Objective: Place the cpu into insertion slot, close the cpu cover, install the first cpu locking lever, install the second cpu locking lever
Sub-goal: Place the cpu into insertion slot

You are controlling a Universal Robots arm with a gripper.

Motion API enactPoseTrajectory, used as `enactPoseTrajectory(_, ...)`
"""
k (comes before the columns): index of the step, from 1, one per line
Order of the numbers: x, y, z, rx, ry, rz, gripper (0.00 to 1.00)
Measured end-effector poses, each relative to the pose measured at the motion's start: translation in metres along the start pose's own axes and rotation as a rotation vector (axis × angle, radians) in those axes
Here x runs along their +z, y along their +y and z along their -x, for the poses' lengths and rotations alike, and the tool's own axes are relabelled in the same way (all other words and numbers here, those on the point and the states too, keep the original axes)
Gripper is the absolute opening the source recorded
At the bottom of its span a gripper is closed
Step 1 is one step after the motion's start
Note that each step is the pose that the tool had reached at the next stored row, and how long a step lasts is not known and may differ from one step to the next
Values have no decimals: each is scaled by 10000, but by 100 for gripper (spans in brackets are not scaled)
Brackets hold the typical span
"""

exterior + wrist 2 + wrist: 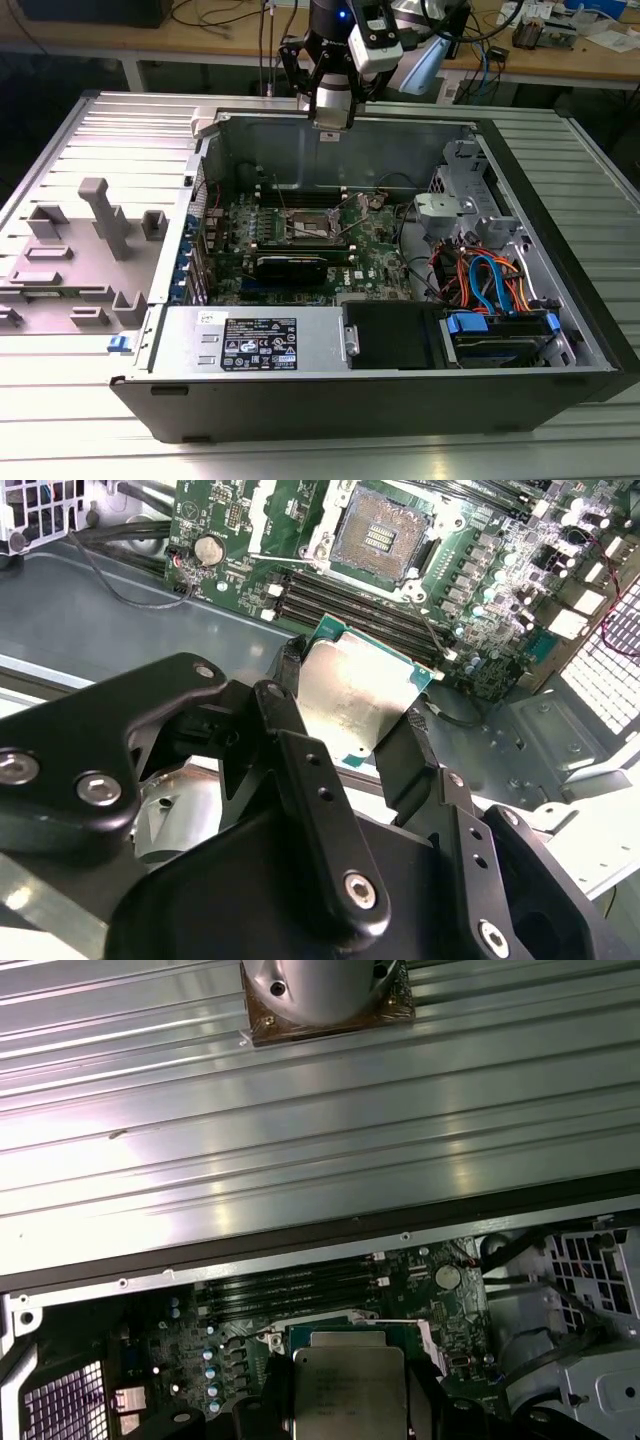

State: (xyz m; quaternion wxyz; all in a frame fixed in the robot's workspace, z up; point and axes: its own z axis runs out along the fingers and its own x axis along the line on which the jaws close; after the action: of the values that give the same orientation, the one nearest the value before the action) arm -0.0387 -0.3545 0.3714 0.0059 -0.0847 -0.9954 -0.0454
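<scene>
My gripper (330, 126) hangs over the far wall of the open computer case, shut on the cpu (360, 690), a small square chip with a dull silver top and green edge. Black fingers (295, 695) press on two opposite sides of the chip. Below the chip lies the insertion slot (385, 535), its dark contact field bare inside a silvery rim. The slot (305, 227) sits mid-motherboard in the exterior view. The cpu cover (268, 508) appears raised at the slot's side. A thin wire lever (300, 558) runs beside the slot. The cpu (348, 1390) also shows in the first wrist view.
Long black memory slots (350, 605) lie between the chip and the socket. A black card (290, 266) sits in front of the socket. At the case front are the power-supply box (255, 343), a drive (500, 338) and coloured cables (485, 275). Grey fixtures (105, 215) stand at the exterior view's left.
</scene>
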Motion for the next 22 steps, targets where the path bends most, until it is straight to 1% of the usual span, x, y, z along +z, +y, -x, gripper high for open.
enactPoseTrajectory(2, 0, -1, 0, 51, -5, 1, 54)
enactPoseTrajectory(5, 2, -2, 1, 297, -26, 4, 54)
enactPoseTrajectory(7, 6, -2, 1, 629, -55, 11, 54)
enactPoseTrajectory(22, 7, -4, 1, 711, -64, 15, 54)
